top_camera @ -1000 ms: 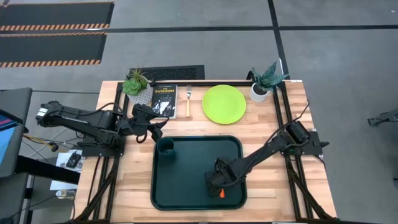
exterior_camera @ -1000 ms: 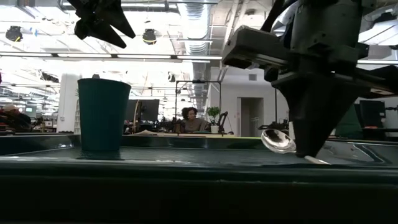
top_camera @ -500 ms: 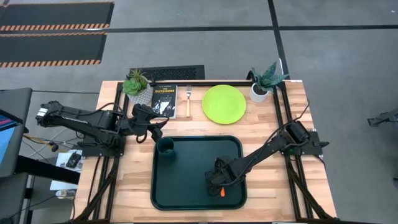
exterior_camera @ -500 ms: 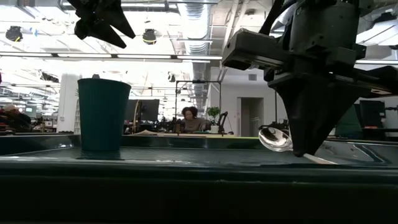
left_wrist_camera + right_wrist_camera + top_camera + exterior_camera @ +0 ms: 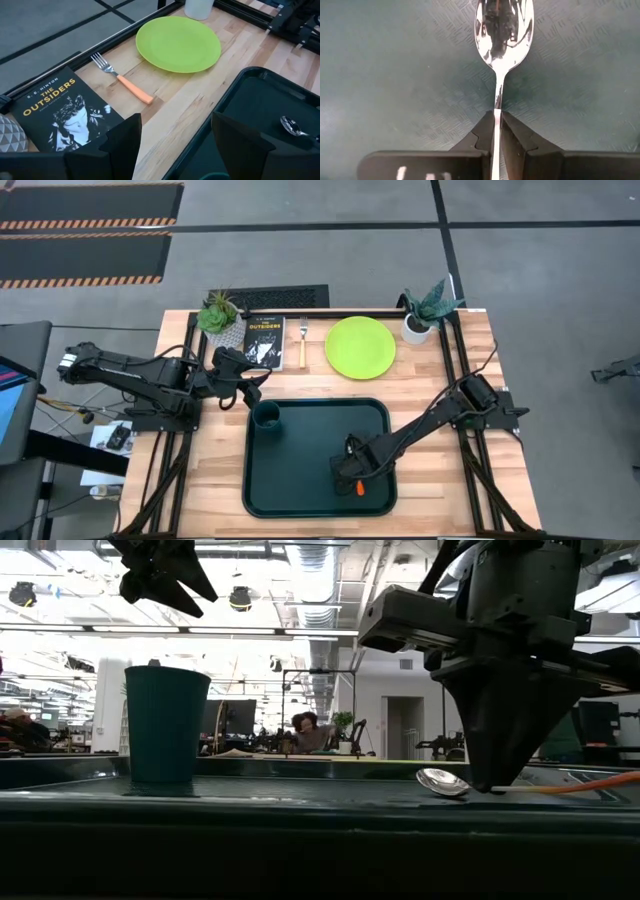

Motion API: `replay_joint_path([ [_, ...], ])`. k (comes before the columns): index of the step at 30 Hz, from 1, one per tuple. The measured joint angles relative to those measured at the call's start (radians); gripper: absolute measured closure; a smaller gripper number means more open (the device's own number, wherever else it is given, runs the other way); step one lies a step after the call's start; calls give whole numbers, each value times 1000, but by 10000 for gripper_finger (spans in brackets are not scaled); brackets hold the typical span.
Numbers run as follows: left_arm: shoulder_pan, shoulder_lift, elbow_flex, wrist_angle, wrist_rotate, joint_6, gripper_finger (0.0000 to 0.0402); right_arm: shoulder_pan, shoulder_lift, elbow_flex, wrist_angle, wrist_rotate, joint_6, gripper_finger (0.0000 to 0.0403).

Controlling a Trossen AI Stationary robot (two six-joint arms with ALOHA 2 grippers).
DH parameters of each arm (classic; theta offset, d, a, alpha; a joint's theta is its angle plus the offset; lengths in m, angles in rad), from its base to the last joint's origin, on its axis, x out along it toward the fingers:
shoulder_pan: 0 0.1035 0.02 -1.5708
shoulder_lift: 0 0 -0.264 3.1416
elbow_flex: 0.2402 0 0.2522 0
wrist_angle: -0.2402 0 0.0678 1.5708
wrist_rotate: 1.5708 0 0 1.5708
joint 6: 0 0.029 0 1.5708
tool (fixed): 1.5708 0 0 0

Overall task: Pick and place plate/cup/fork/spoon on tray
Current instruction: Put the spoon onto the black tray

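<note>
The dark green tray [image 5: 300,485] lies at the table's near middle. The dark green cup [image 5: 266,415] stands upright in its far left corner [image 5: 165,725]. My right gripper [image 5: 350,470] is down on the tray's near right part, shut on the spoon [image 5: 503,30], whose orange-red handle [image 5: 600,783] shows in the low view. My left gripper [image 5: 175,150] hangs open and empty above the table by the tray's far left corner [image 5: 248,390]. The lime-green plate [image 5: 360,347] and the fork [image 5: 303,345] lie flat on the table beyond the tray. My right gripper pinches the spoon's thin metal neck [image 5: 496,102], just behind the bowl, between its two fingers [image 5: 485,132]. The fingers come from above, pointing down, one on each side of the neck. The spoon lies level on the tray floor, bowl [image 5: 443,781] and handle both down.
A black book [image 5: 263,340] lies beside the fork at the far left. Two white plant pots stand at the far corners [image 5: 220,312] [image 5: 420,325]. Bare wood shows left and right of the tray. A person sits in the room behind [image 5: 305,730].
The spoon in my right gripper has come down from a tilt, bowl raised, to lie level on the tray floor. Its orange-red handle now shows stretched out along the tray in the low view. My left arm has kept still.
</note>
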Motion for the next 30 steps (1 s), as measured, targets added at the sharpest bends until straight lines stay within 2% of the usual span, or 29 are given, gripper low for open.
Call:
replay_joint_path([
  [11,0,0,0,0,0,9,173,0,0,0,18,0,-26,347],
  [21,0,0,0,0,0,16,173,0,0,0,28,-3,-33,287],
  [30,0,0,0,0,0,16,173,-34,-11,38,37,-5,-202,279],
])
